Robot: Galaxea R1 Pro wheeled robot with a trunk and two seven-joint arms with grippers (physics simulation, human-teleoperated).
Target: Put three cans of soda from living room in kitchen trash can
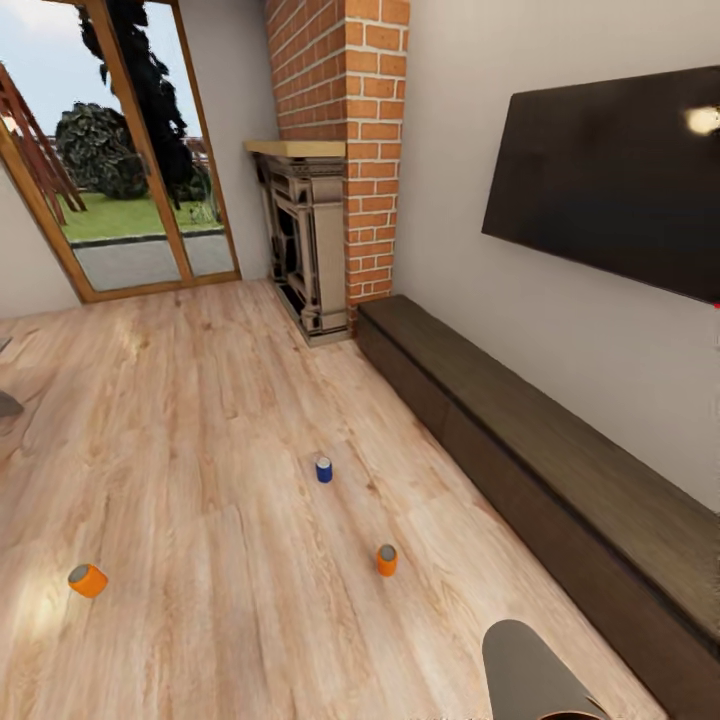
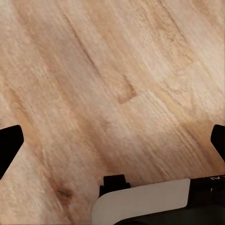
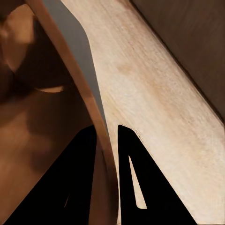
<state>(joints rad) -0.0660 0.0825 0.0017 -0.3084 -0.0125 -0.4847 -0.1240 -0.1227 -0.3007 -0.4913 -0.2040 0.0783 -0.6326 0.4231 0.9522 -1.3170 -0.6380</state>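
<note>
The right claw (image 3: pixel 107 154) is clamped on the wall of the tash can (image 1: pixel 530 672), one finger inside and one outside; the bin shows at the lower right of the head view. The left claw (image 2: pixel 112 140) is spread wide above the bare wood floor (image 2: pixel 103 79). Ahead, one orange can (image 1: pixel 386 560) stands upright near the centre, another (image 1: pixel 87 580) lies tipped at the lower left, and a blue can (image 1: pixel 323 469) stands beyond. A long dark cabinet (image 1: pixel 560 470) runs along the right wall under the TV (image 1: pixel 610 180), beside the brick fireplace (image 1: pixel 325 200).
</note>
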